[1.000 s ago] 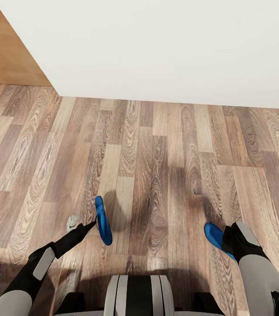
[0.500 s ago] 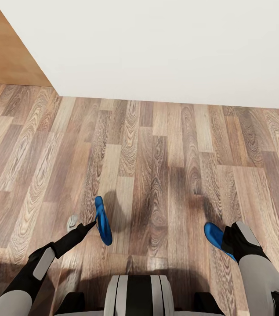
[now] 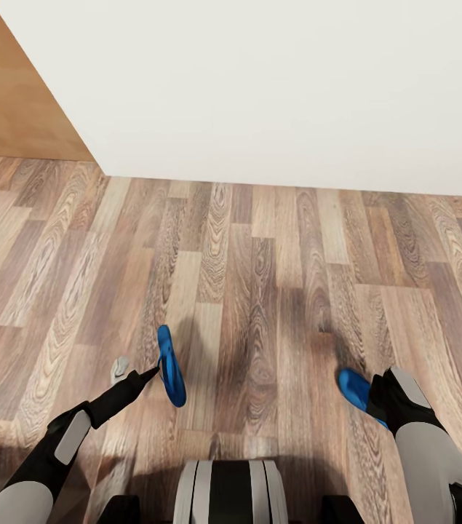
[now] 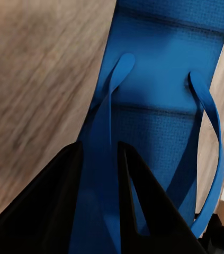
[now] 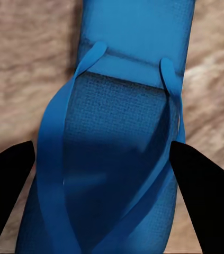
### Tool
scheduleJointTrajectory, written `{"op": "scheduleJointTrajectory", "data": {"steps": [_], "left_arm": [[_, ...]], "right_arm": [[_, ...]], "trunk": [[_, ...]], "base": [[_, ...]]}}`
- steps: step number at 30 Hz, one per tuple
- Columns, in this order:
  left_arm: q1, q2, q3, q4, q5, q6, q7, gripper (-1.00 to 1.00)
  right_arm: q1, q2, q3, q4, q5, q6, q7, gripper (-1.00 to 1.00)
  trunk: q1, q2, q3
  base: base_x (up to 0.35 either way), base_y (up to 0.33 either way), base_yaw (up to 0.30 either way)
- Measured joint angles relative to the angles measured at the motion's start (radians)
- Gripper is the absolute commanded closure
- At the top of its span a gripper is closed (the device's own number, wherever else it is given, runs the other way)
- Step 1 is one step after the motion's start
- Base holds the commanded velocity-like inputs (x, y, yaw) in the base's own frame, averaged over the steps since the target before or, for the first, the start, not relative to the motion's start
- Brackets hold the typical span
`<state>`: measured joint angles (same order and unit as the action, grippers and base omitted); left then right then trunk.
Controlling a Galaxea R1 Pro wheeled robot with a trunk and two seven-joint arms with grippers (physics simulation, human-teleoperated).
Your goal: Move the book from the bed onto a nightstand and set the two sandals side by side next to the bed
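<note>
Two sandals [image 3: 170, 366] [image 3: 358, 389] hung above the floor [image 3: 260, 276], one per gripper: left gripper [image 4: 98, 174] pinched a strap, right gripper [image 5: 104, 174] straddled its sandal, jaws wide, carrying both bedward

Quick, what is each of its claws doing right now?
Left gripper: shut on a strap of the left blue sandal.
Right gripper: holding the right blue sandal, a finger at each side.

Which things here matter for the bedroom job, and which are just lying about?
Part of the job:
- sandal held in left hand
- other sandal held in right hand

Just there:
- small grey object beside the left hand
- white wall
- tan wood panel
</note>
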<state>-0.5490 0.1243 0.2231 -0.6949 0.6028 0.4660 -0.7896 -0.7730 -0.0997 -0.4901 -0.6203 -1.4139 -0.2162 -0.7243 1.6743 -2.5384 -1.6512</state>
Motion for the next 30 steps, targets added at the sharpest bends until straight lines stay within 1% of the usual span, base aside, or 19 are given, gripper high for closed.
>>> {"op": "scheduleJointTrajectory", "data": {"steps": [16,19,20,22,25,26,28,30], "left_arm": [[0.000,0.000,-0.001,0.000,0.000,0.000,0.000,1.00],[0.000,0.000,-0.001,0.000,-0.001,0.000,0.009,1.00],[0.000,0.000,-0.002,0.000,-0.001,0.000,0.017,1.00],[0.000,0.000,-0.002,0.000,0.000,0.000,0.022,1.00],[0.000,0.000,-0.002,0.000,0.000,0.000,0.026,1.00],[0.000,0.000,-0.002,0.000,0.000,0.000,0.027,1.00],[0.000,0.000,-0.002,0.000,0.000,0.000,0.027,1.00],[0.000,0.000,-0.002,0.000,0.000,0.000,0.028,1.00]], "right_arm": [[0.000,0.000,0.001,-0.002,0.003,0.009,-0.004,1.00],[0.000,0.000,0.002,-0.008,0.006,0.012,-0.005,1.00],[0.000,0.000,0.004,-0.011,0.007,0.013,-0.006,1.00],[0.000,0.000,0.021,-0.014,0.008,0.014,-0.006,1.00],[0.000,0.000,0.145,-0.015,0.012,0.013,-0.002,1.00],[0.000,0.000,0.180,-0.015,0.015,0.013,-0.001,1.00],[0.000,0.000,0.234,-0.015,0.020,0.013,-0.001,1.00],[0.000,0.000,0.254,-0.016,0.024,0.013,-0.001,1.00]], "trunk": [[-0.007,0.004,0.062],[-0.009,0.004,0.074],[-0.009,0.005,0.077],[-0.010,0.005,0.085],[-0.011,0.006,0.097],[-0.012,0.006,0.101],[-0.013,0.007,0.108],[-0.013,0.007,0.116]], "base": [[0.000,0.000,0.000],[0.000,0.000,0.000],[0.000,0.000,0.000],[0.000,0.000,0.000],[0.000,0.000,0.000],[0.000,0.000,0.000],[0.000,0.000,0.000],[0.000,0.000,0.000]]}}
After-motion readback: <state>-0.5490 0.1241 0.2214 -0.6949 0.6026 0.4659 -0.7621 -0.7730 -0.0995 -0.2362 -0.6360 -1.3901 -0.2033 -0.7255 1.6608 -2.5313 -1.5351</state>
